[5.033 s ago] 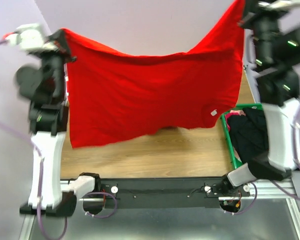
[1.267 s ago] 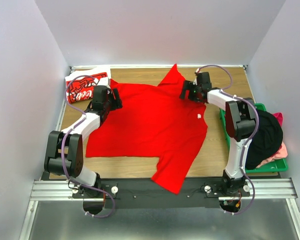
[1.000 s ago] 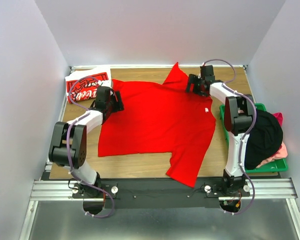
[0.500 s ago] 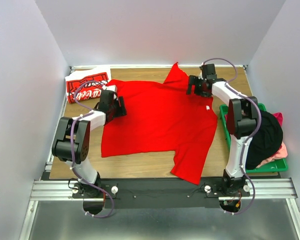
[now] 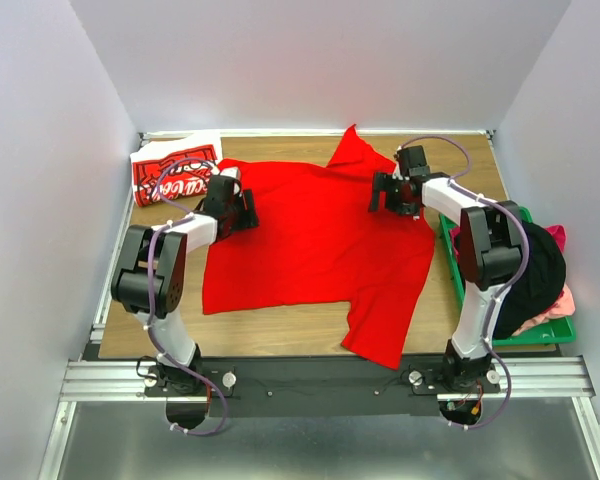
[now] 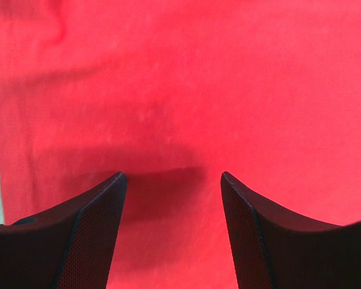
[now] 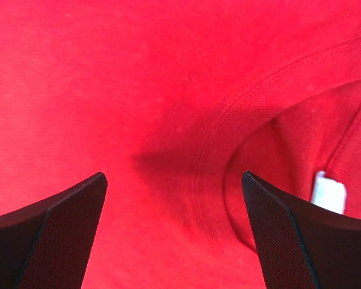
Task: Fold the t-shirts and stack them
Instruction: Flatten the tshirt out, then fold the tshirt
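A plain bright red t-shirt (image 5: 320, 250) lies spread flat across the wooden table, one sleeve pointing to the back and one corner hanging toward the front edge. My left gripper (image 5: 243, 210) hovers open near its bottom hem, and only red cloth (image 6: 180, 90) shows between the fingers (image 6: 96, 229). My right gripper (image 5: 384, 192) stands wide open over the collar seam (image 7: 228, 114), beside a white tag (image 7: 328, 192). Neither gripper holds anything. A folded red t-shirt with white lettering (image 5: 175, 172) lies at the back left corner.
A green crate (image 5: 455, 268) at the right edge holds a heap of dark and pink clothes (image 5: 535, 272). Grey walls close in the table on the left, back and right. Bare wood (image 5: 270, 325) shows in front of the spread shirt.
The shirt, held up in the air five seconds ago, now lies flat and released. In the last second both grippers drifted slightly inward over it, and the shirt's front corner shifted right.
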### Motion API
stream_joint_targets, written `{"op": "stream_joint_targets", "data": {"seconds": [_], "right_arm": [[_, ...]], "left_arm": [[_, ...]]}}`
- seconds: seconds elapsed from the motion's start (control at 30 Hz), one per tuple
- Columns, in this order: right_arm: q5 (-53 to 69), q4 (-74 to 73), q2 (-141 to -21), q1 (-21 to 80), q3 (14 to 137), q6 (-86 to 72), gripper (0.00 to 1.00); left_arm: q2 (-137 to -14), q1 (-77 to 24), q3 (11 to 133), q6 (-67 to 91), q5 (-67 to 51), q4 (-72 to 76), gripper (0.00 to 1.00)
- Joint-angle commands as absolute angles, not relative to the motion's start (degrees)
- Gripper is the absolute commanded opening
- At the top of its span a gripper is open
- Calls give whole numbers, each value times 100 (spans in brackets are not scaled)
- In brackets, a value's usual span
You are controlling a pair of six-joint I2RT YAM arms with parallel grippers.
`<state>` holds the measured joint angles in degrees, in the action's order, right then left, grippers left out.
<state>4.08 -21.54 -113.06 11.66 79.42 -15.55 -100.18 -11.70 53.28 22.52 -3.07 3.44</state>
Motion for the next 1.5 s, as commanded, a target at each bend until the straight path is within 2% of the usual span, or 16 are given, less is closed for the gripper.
{"op": "stream_joint_targets", "data": {"seconds": [0.0, 0.5, 0.73, 0.93, 1.1, 1.27, 1.47], "right_arm": [[562, -2250, -11592, 1160, 7927, -1793, 98], [615, -2320, -12814, 1099, 9017, -2232, 98], [782, -2434, -13122, 1099, 9658, -2092, 98], [800, -2452, -12754, 1090, 9826, -1794, 99], [659, -2452, -12077, 1125, 9458, -1661, 99], [729, -2443, -11261, 1204, 8825, -1687, 100], [923, -2434, -11013, 1230, 8122, -1775, 100]], "left_arm": [[-10370, -1151, 5835, 2224, -439, 9, 72], [-11381, -888, 7233, 2004, -721, -993, 72], [-11295, -896, 7699, 1942, -466, -1169, 71], [-10566, -1098, 6946, 2074, 385, -1195, 71], [-9881, -1344, 6119, 2425, 562, -1213, 72], [-9501, -1503, 5354, 2724, 502, -1047, 72], [-9729, -1477, 5273, 2637, 159, -818, 72]]}}
